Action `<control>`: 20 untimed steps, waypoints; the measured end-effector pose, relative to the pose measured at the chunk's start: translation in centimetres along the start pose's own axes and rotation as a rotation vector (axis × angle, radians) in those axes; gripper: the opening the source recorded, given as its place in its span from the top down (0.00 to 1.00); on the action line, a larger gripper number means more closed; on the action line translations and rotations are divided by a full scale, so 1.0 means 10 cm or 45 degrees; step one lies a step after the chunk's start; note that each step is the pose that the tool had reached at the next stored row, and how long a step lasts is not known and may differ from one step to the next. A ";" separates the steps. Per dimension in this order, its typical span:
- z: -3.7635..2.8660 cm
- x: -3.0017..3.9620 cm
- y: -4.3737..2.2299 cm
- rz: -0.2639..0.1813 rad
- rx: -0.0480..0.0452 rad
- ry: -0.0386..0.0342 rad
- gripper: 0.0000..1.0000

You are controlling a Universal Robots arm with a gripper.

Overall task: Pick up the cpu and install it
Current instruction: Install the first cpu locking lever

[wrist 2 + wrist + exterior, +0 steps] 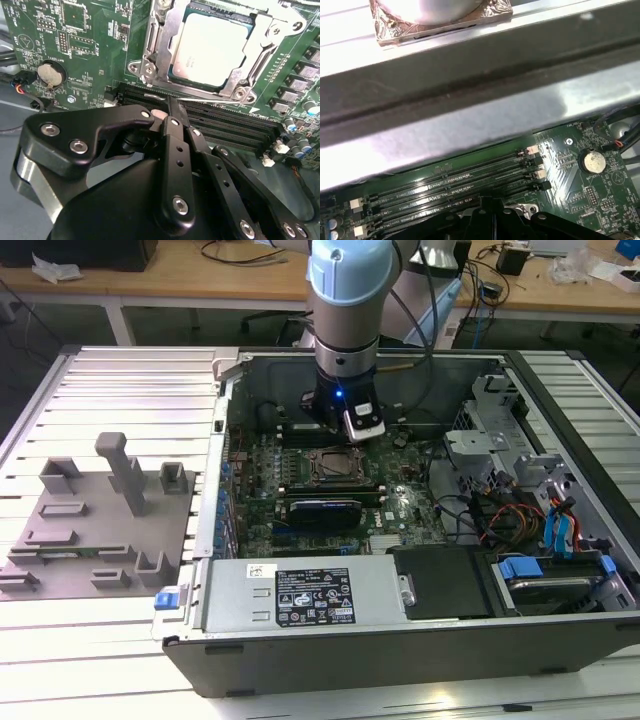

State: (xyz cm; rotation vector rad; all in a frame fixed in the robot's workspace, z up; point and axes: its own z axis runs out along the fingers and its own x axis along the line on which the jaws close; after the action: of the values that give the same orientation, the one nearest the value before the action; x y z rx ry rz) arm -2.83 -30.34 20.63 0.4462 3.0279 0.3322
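The cpu lies in the socket frame on the green motherboard (silvery top facing up), inside the open computer case. The pincer hangs just beside the socket over the memory slots, its fingers drawn together and gripping nothing. A grey fixture block rests on the desk, well apart.

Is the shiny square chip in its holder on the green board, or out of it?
In. The cpu lies flat inside the metal socket frame on the motherboard.
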 end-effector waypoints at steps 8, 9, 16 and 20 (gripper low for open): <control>0.002 0.046 -0.013 0.000 -0.001 -0.0055 0.89; 0.004 0.047 -0.014 -0.001 -0.001 -0.0057 0.89; 0.017 0.050 -0.020 -0.001 0.000 -0.0066 0.89; 0.028 0.049 -0.026 -0.001 0.001 -0.0069 0.89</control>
State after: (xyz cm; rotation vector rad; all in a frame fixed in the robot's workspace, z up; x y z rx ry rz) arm -3.34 -30.39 20.28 0.4454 3.0229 0.3293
